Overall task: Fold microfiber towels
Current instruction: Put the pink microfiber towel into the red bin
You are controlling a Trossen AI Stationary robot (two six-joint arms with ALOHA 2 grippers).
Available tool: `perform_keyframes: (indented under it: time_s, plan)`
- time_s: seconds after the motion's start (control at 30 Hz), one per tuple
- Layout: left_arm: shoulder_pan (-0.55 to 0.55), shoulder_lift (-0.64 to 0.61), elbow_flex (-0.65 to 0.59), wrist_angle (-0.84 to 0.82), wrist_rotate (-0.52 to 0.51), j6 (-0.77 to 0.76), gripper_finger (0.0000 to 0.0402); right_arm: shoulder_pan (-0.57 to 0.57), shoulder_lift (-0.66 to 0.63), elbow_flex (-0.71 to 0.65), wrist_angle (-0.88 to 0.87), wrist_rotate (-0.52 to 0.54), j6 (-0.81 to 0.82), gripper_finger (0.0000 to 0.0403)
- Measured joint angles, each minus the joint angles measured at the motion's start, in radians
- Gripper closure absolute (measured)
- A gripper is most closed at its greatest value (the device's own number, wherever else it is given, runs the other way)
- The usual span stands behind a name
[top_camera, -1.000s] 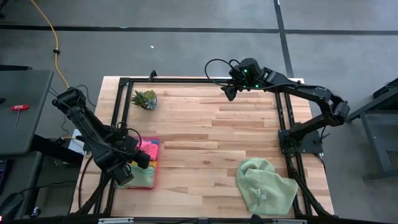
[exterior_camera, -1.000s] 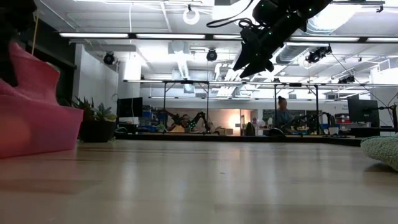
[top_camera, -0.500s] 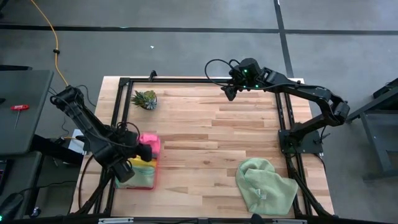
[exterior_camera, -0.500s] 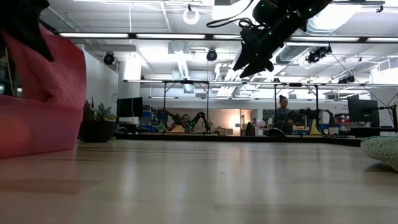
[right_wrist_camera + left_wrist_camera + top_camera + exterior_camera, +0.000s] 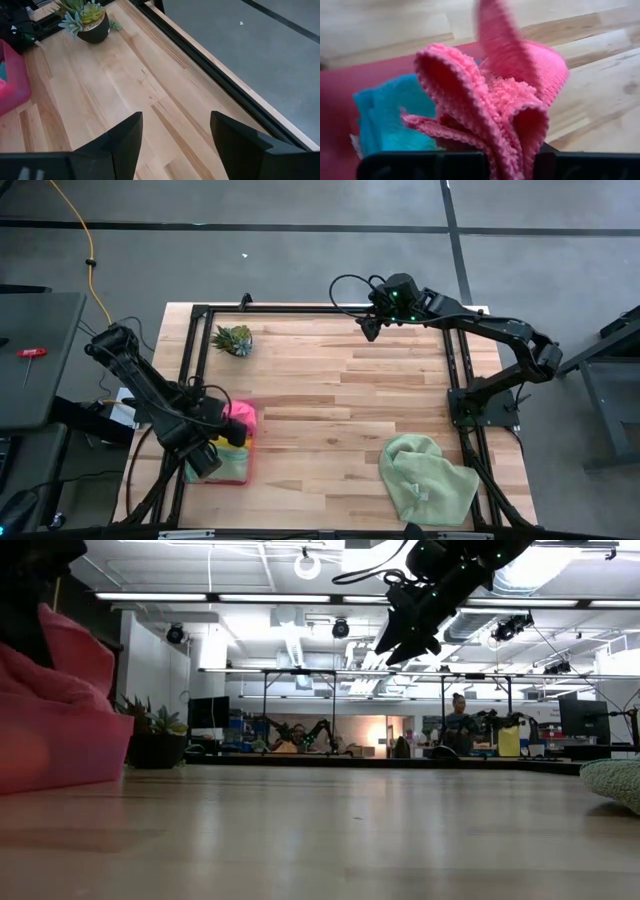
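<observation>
Left tool (image 5: 222, 426), clamped on pink towel (image 5: 495, 100) at table's left edge, should lift clear of tray (image 5: 243, 470); right tool (image 5: 368, 330) waits open.

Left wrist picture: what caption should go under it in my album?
The left gripper pinches a hot pink towel above the teal towel in the pink tray.

Long white ceiling strip lights (image 5: 230, 597) flood the room evenly, so the pale wooden tabletop (image 5: 340, 395) seen from above is bright with only faint, soft shadows. At table height the near boards go soft and carry a dull sheen. Close to the left wrist, the fuzzy hot pink towel (image 5: 500, 95) smears at its raised tip
</observation>
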Motion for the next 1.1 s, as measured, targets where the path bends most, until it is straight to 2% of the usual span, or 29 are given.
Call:
perform_keyframes:
  time_s: [0.17,0.37,0.63,0.73,0.87,1.1]
  plan:
    - [0.0,0.004,0.0,-0.044,0.004,0.042,0.04,0.0,0.0,0.0,0.001,0.0,0.0,0.0178]
    - [-0.007,-0.029,0.0,-0.042,-0.019,0.192,0.04,0.0,0.0,0.0,0.009,0.001,0.0,0.0178]
    - [-0.008,-0.007,0.0,0.037,-0.016,0.208,0.04,0.0,0.0,0.0,0.009,0.001,0.003,0.0178]
    - [-0.008,0.017,0.0,0.035,0.011,0.171,0.04,0.0,0.0,0.0,0.009,0.001,0.003,0.0178]
    - [-0.008,0.023,0.0,0.042,-0.014,0.103,0.0398,0.0,0.0,0.0,0.009,0.001,0.003,0.0178]
    - [-0.008,0.023,0.0,0.023,0.023,0.1,0.038,0.0,0.0,0.0,0.009,0.001,0.003,0.0178]
